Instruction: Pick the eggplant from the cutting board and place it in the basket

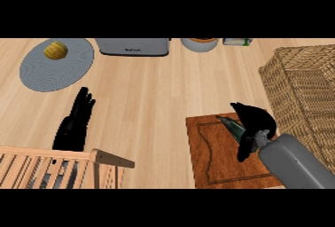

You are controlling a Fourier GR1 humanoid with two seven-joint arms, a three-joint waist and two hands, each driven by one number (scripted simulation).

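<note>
Right hand (255, 120) open at eggplant (231, 126) above cutting board (212, 155), beside wicker basket (304, 88); left hand (77, 119) fingers straight

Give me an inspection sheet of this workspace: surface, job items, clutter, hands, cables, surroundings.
Surface: light wooden counter.
Job's things: eggplant on the cutting board, mostly hidden by the right hand; wicker basket at the right edge, beside the board.
Clutter: grey round plate at far left with a yellow fruit on it; wooden rack at lower left.
Hands: right hand open at the eggplant; left hand open, resting at the left, fingers up.
Cables: nothing seen.
Surroundings: toaster, a bowl-like vessel and a small pack along the far edge.
</note>
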